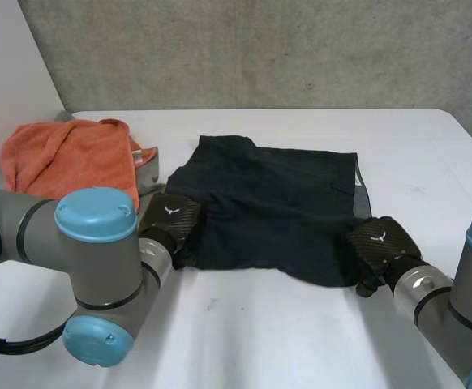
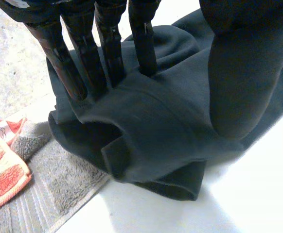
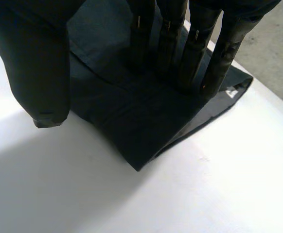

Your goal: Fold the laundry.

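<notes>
A dark garment [image 1: 276, 203] lies spread and rumpled in the middle of the white table [image 1: 301, 340]. My left hand [image 1: 171, 217] is at its near left corner. In the left wrist view the straight fingers [image 2: 83, 58] press on top of a bunched fold of the garment [image 2: 151, 136] and the thumb [image 2: 238, 73] reaches down beside it, pinching it. My right hand [image 1: 379, 239] is at the near right corner. There its fingers [image 3: 180, 53] lie on a folded layer of the garment [image 3: 132, 121], with the thumb [image 3: 34, 63] down at the cloth's edge, pinching that layer.
An orange towel [image 1: 70, 158] is heaped at the back left, with a grey towel [image 1: 147, 174] beside it that touches the garment's left side [image 2: 59, 189]. Bare table runs along the front and the right. A wall stands behind the table.
</notes>
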Action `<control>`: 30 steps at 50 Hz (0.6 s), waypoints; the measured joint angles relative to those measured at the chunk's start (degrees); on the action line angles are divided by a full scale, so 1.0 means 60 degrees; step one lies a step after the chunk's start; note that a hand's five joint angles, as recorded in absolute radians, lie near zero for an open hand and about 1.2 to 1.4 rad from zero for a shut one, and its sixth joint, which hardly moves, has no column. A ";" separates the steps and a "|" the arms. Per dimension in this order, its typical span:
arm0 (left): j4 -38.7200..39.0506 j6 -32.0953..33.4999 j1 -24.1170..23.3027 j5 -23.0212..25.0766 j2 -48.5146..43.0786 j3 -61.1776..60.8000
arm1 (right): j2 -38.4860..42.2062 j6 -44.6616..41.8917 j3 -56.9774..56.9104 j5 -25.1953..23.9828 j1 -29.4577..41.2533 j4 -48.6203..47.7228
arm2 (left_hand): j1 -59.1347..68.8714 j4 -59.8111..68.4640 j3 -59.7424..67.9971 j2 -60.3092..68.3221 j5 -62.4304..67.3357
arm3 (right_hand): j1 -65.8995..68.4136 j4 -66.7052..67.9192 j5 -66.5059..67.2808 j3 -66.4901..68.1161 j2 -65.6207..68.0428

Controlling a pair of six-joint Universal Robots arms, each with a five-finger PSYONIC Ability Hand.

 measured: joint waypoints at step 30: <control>0.1119 0.2500 0.0134 0.0082 -0.0599 -0.0046 | 0.0899 -0.0940 -0.0755 0.0466 0.0006 -0.0894 | 0.4468 0.4383 0.4270 0.4289 0.4336 | 0.0000 0.0000 -0.0002 -0.0021 0.0000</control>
